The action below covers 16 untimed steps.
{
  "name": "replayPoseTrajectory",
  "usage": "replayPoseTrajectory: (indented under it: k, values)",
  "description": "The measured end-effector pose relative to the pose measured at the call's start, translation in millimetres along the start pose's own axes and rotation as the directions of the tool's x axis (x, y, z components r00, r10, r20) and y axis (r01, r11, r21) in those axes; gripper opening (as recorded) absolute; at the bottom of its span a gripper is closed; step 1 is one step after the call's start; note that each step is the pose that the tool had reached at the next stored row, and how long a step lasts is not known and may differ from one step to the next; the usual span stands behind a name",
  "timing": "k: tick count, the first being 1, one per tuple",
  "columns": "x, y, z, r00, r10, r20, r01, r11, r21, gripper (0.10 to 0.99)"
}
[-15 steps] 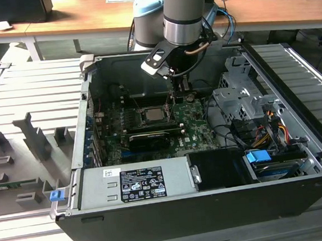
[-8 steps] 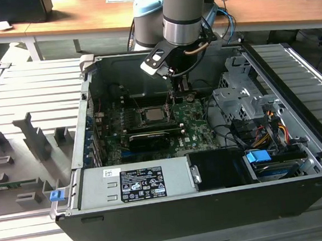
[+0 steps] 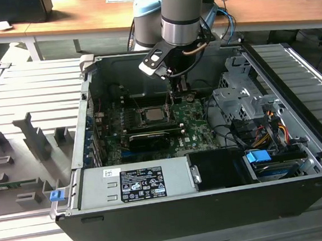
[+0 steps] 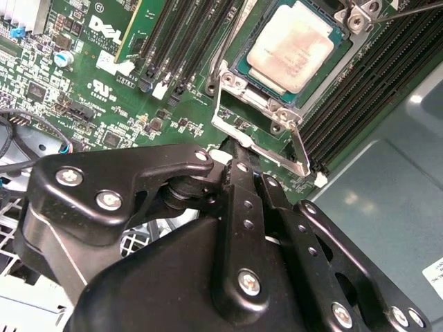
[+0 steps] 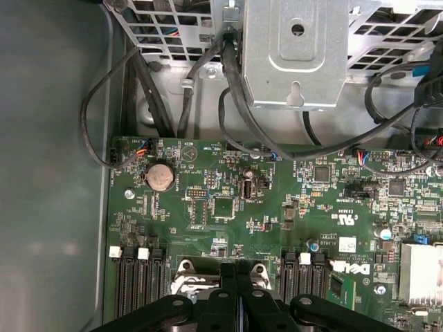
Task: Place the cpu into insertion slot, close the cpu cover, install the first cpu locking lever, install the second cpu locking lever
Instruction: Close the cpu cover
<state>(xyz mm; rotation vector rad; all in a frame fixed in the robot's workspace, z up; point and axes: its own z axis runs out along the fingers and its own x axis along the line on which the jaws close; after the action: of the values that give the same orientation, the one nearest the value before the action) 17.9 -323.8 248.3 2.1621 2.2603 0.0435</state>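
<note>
Fingertips of the gripper, pinched together on nothing visible, meet the metal socket frame; the cpu lies just toward the exterior view's left.

The exterior view looks from high up and a little way off, down into the open computer case; it takes in the whole case, the grey tray on the exterior view's left and the wooden desks behind; the arm comes down in the middle. Both wrist views ride on the arm and look past the black gripper at the green motherboard; the second wrist view is very near and faces the cpu; the first wrist view sees more of the board and faces the other way, toward the metal drive cage; both share the gripper's tip and the board just by it; the exterior view sees that same spot from far.
</note>
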Motion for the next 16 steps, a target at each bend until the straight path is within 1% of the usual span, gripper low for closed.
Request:
replayPoseTrajectory:
  k: [16]
  values:
    - [0.1, -3.2, -0.1, 1.0, 0.0, -0.0001, 0.0, 1.0, 0.0, 0.106]
